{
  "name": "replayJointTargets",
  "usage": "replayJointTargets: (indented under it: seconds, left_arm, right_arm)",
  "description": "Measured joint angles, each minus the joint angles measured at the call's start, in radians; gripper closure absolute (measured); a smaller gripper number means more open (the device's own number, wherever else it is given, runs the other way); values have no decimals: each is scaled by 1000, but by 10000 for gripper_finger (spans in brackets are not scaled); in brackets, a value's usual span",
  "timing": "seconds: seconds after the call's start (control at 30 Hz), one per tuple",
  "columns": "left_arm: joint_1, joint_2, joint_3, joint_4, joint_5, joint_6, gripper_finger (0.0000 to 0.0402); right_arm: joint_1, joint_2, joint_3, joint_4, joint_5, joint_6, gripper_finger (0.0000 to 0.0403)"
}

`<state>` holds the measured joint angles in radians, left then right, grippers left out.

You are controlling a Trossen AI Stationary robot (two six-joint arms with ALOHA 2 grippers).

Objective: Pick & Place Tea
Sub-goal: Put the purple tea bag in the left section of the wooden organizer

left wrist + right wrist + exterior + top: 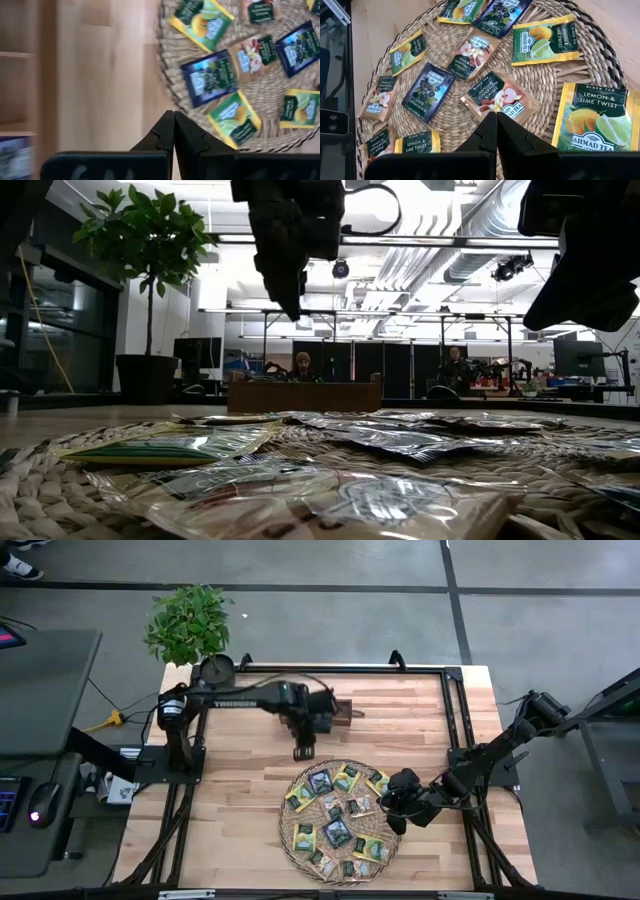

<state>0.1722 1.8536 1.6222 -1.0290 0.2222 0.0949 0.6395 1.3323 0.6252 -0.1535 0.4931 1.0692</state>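
Several small square tea sachets in blue, green, yellow and tan wrappers lie flat on the round woven tray [290,840], [445,125]. A dark blue sachet [210,77] lies near the tray's far-left rim. My left gripper [302,752], [173,117] is shut and empty, hanging above bare table just beyond that rim. My right gripper [392,808], [496,117] is also shut and empty. It hovers over the tray's right side above a tan apple sachet [501,97]. In the low view both the left gripper [292,305] and the right gripper [590,270] stand well above the sachets.
A low wooden box [340,712], [305,395] stands on the table behind the tray; a blue sachet [12,155] seems to lie in it. A potted plant [190,625] sits at the far-left corner. Black frame rails [455,710] edge the table. People sit in the room beyond.
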Motion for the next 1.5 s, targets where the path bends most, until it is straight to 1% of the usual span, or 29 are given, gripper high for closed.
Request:
replayJointTargets:
  seconds: [0.17, 0.33, 0.43, 0.6, 0.67, 0.77, 0.87, 0.97, 1.03, 1.37, 1.5]
  left_arm:
    - [-62, 0, -115, 119, 3, -80, 401]
    - [-100, 0, -208, 265, 35, -171, 401]
    - [-122, 0, -240, 335, 60, -223, 401]
    - [-161, 1, -276, 422, 59, -317, 401]
    - [-172, 26, -277, 462, 60, -365, 401]
    - [-186, 37, -282, 449, 32, -407, 401]
    - [-193, 48, -274, 471, -17, -452, 401]
    - [-193, 59, -281, 445, -54, -494, 401]
    - [-193, 54, -277, 466, -75, -505, 401]
    - [-192, 55, -278, 455, -84, -512, 401]
    - [-192, 80, -280, 445, -96, -519, 401]
  right_arm:
    - [0, 0, 0, 23, 0, 4, 403]
    - [0, 0, 0, 59, 5, 4, 403]
    - [0, 0, 0, 74, 15, 4, 403]
    - [0, 3, 0, 77, 19, 25, 403]
    - [0, 3, 0, 78, 32, 49, 403]
    - [0, 3, 0, 85, 58, 57, 403]
    - [0, 3, 0, 91, 67, 59, 403]
    - [0, 3, 0, 91, 84, 79, 403]
    - [0, 3, 0, 92, 85, 80, 403]
    - [0, 3, 0, 92, 99, 83, 403]
    - [0, 3, 0, 92, 99, 83, 403]
